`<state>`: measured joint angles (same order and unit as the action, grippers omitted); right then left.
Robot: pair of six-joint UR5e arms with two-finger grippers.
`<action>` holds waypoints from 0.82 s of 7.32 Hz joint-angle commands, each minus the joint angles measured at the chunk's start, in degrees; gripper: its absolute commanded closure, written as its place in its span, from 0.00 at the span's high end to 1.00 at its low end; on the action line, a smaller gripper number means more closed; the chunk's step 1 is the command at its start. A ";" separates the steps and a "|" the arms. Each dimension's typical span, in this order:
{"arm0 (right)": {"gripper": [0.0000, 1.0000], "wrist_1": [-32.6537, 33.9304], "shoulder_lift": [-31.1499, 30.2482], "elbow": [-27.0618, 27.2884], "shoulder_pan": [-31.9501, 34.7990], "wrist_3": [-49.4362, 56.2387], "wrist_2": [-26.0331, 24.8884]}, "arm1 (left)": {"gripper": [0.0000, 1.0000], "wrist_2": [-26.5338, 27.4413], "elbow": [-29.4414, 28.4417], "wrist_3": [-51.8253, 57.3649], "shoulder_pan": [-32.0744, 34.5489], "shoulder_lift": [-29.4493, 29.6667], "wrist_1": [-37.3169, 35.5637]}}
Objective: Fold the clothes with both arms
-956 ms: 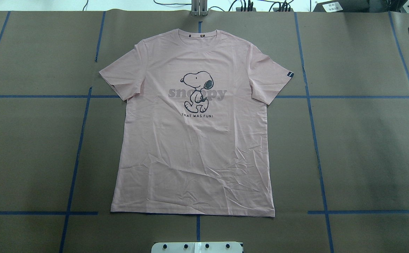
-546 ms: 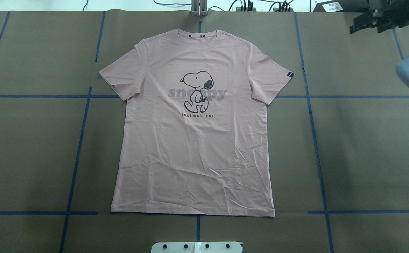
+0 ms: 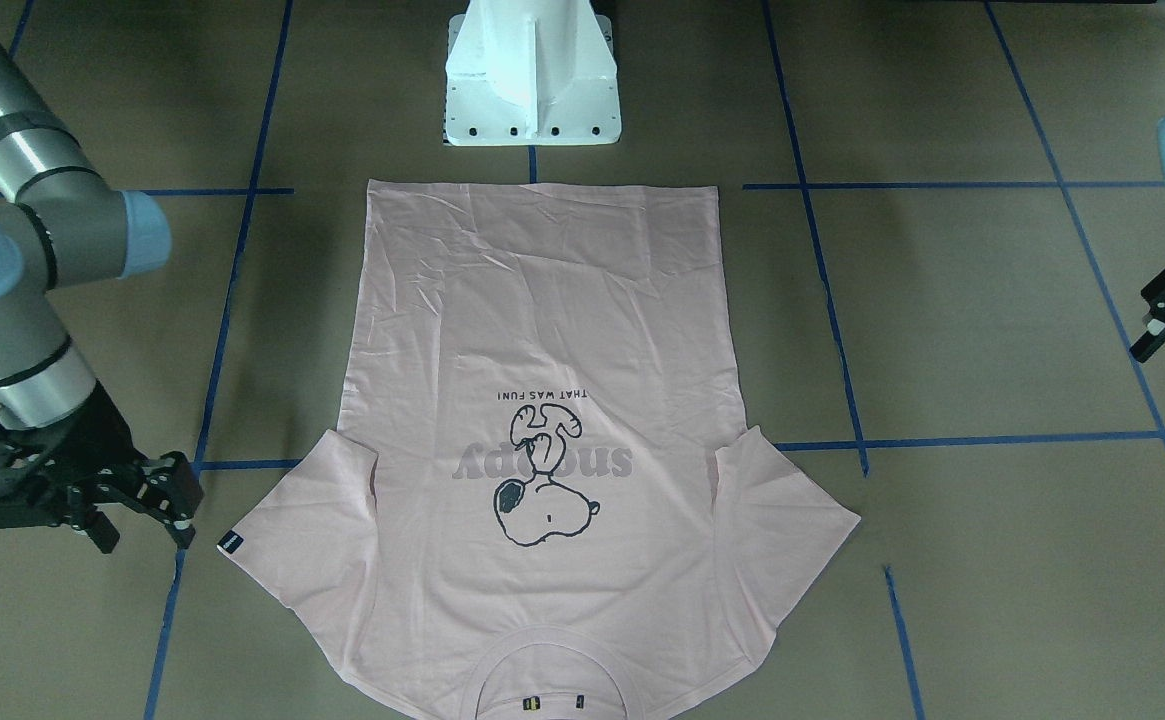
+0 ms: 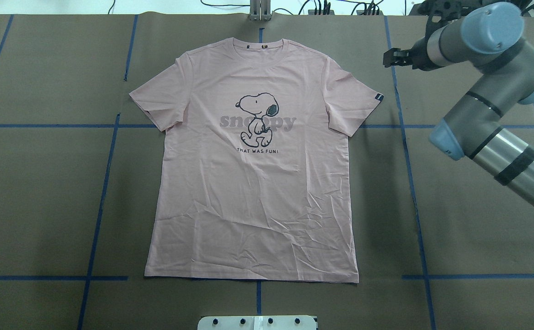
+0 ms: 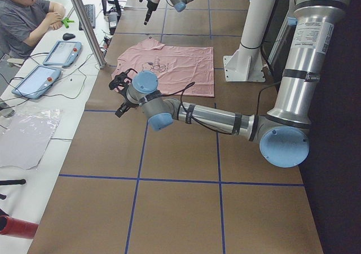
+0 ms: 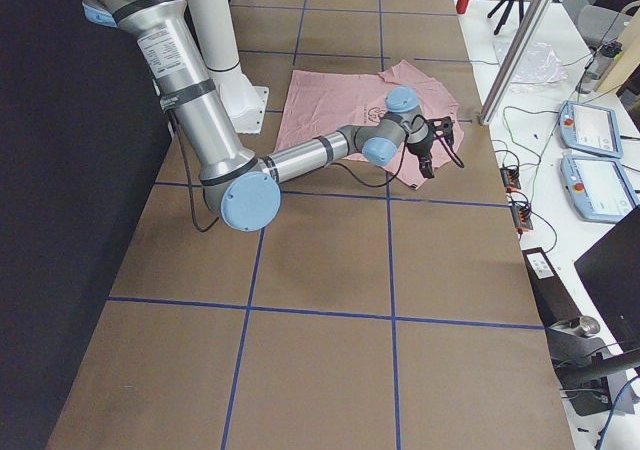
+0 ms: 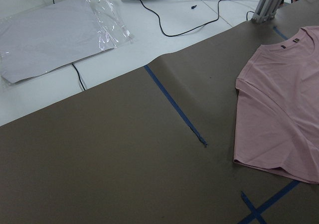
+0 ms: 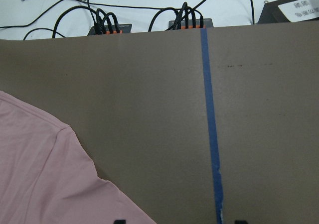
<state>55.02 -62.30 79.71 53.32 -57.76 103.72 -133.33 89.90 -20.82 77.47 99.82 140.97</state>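
one pale pink t-shirt [image 4: 257,183] lying flat, print up, in the middle of the worktop [image 4: 42,192], collar toward the far edge, two grippers, right gripper [image 3: 147,520] spread and empty just beside the tagged sleeve, left gripper [image 3: 1157,310] spread wide, empty, near the left edge

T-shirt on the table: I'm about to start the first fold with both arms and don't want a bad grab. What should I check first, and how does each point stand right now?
1. T-shirt flat, print up, both sleeves spread: ok.
2. Fabric smooth: not ok, creases run across the lower half.
3. Right hand open and empty: ok.
4. Right hand close to the tagged sleeve: ok, beside it and not touching.
5. Left hand open and empty: ok, but it is far out from the other sleeve.
6. Height of both hands above the table: cannot tell.
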 commanded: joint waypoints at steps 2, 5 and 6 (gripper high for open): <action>0.69 -0.18 1.56 -4.72 -5.23 -1.92 -5.72 | 1.00 0.00 0.01 -0.01 -0.12 -0.15 0.01; 0.66 -0.18 1.74 -7.63 -5.94 -1.92 -7.12 | 1.00 0.00 0.01 0.08 -0.12 -0.24 0.01; 0.66 -0.18 1.83 -7.72 -5.95 -1.92 -7.13 | 1.00 0.00 0.01 0.08 -0.12 -0.24 0.01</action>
<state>54.85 -60.56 72.41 47.47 -59.66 96.81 -133.33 89.91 -20.75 77.34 99.61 140.98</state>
